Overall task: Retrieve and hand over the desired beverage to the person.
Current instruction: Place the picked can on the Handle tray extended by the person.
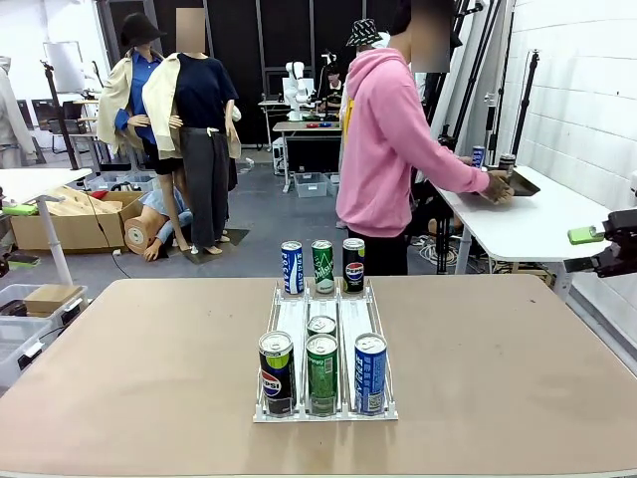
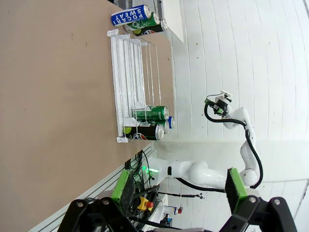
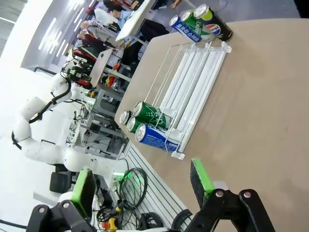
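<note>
Left end effector point(image 2: 178, 193) and right end effector point(image 3: 142, 186) both gape open, empty.

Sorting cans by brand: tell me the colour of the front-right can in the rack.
Blue with white print, clearest in the front view: front-right can in the rack.

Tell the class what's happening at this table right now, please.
Nothing is being handled yet. A white can rack sits mid-table with four cans at its near end: a black Pepsi can, two green cans and a blue can. Three more cans stand on the table just beyond its far end, including a blue Pocari Sweat can. The left hand and right hand are both open, away from the cans. The person in the pink hoodie faces a side table, hands on something there.
</note>
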You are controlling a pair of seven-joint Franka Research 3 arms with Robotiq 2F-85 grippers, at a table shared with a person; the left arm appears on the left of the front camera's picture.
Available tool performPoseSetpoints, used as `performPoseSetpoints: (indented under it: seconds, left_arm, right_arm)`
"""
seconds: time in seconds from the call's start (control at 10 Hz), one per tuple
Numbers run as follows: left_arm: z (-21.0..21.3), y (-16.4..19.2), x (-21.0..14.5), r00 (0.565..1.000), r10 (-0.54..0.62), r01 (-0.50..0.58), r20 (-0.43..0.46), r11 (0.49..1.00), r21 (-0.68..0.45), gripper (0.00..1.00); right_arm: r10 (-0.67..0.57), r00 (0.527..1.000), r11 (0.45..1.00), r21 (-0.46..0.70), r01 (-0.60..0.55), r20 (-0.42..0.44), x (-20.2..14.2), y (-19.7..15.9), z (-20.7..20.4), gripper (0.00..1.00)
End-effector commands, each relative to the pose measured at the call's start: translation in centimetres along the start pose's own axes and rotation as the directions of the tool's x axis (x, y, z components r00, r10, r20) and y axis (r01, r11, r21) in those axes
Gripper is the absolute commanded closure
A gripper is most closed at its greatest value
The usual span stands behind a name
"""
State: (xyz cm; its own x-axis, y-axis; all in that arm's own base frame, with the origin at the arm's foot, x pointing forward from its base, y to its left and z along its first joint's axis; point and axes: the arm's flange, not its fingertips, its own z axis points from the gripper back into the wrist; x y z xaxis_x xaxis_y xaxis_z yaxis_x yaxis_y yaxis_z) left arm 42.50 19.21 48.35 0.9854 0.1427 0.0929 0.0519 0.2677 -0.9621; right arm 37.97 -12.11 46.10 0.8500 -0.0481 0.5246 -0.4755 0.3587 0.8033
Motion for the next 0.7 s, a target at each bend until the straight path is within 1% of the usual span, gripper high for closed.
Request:
performPoseSetpoints:
  seconds: [0.0,0.1,0.6]
  left_arm:
    - [0.1,-0.2,-0.1,1.000,-0.005,0.005,0.002,1.000,0.000,0.00]
    - [0.1,-0.2,-0.1,1.000,-0.005,0.005,0.002,1.000,0.000,0.00]
    - [0.1,-0.2,-0.1,1.000,-0.005,0.005,0.002,1.000,0.000,0.00]
  right_arm:
    - [0.045,0.999,0.999,0.030,-0.045,0.021,0.4,1.2,-0.6,0.00]
    - [0.000,1.000,1.000,0.000,0.000,0.000,0.0,0.0,0.0,0.00]
    - [0.000,1.000,1.000,0.000,0.000,0.000,0.0,0.0,0.0,0.00]
